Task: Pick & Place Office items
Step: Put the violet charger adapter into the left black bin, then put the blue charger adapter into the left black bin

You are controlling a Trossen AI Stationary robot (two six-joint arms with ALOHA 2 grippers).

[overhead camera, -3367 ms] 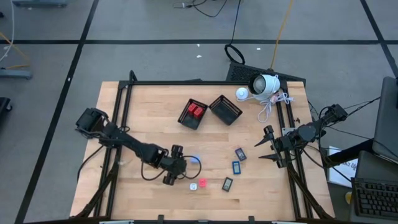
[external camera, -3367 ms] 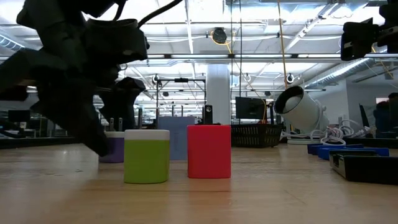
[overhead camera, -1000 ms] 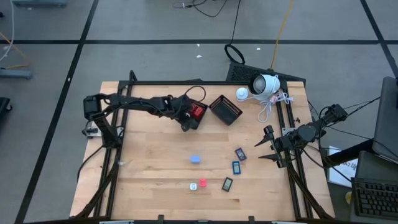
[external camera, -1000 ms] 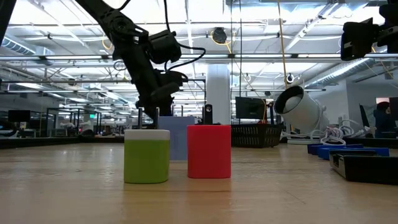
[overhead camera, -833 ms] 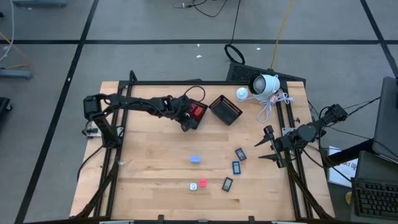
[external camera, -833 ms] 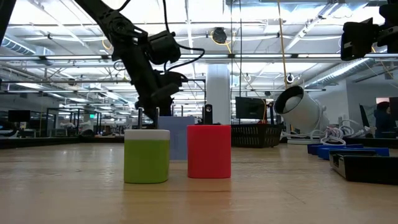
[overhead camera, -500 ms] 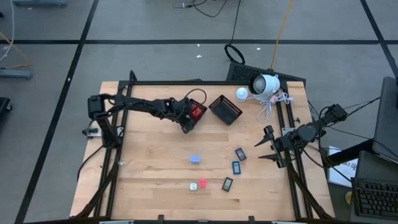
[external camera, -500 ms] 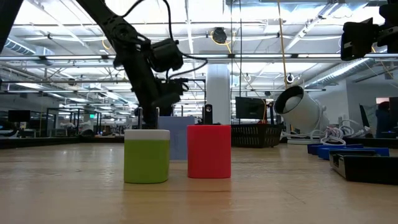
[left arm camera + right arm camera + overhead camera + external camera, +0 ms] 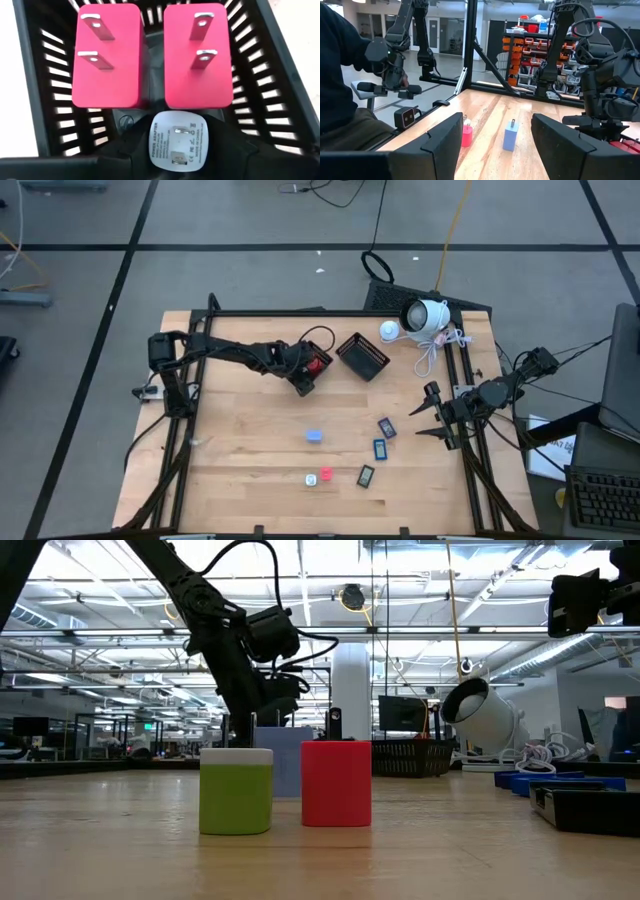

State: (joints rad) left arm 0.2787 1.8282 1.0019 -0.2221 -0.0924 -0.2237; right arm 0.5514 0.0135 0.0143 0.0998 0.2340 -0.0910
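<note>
Here we see the left tool [image 9: 303,376] over the black mesh basket [image 9: 295,95], fingers parted around a white plug adapter [image 9: 178,141] beside two red plug blocks [image 9: 107,56]; the right tool [image 9: 428,412] waits unclenched at the surface's [image 9: 240,450] edge.

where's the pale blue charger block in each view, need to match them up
High view: pale blue block on bare wood mid-table.
Low view: behind and between the green and red blocks.
Left wrist view: not in it.
Right wrist view: standing between the gripper fingers.
Shared landmark: the red block beside it.
</note>
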